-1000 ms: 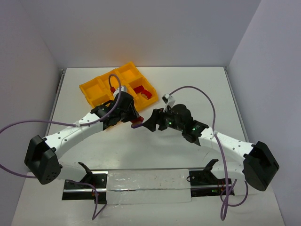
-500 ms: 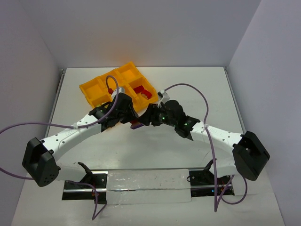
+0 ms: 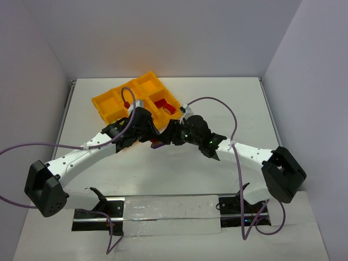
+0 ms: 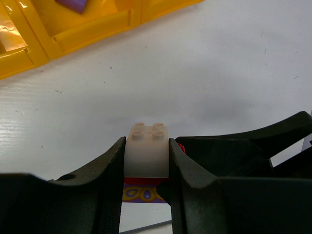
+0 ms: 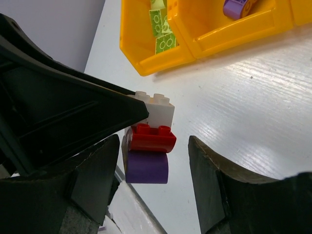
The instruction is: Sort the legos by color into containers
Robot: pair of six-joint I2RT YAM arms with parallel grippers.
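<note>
A small lego cluster (image 3: 157,143) hangs well above the table, in front of the orange-yellow tray (image 3: 103,103). It is a white brick (image 4: 147,151) on a red brick (image 5: 152,138) on a purple rounded brick (image 5: 146,167). My left gripper (image 4: 146,165) is shut on the white brick. My right gripper (image 5: 153,142) stands open around the red and purple bricks. Its left finger is close beside the purple brick and its right finger (image 5: 214,180) stands clear of it. Tray cells hold red legos (image 3: 163,106), green legos (image 5: 163,29) and a purple lego (image 5: 236,7).
The tray's near wall (image 5: 146,63) lies a short way beyond the two grippers. A metal rail with a clear sheet (image 3: 168,212) runs along the table's near edge, between the arm bases. Purple cables (image 3: 217,103) loop over both arms.
My right arm has swung left to meet the left gripper, and its jaws have narrowed around the cluster's lower bricks. The left gripper has kept its grip and barely moved.
</note>
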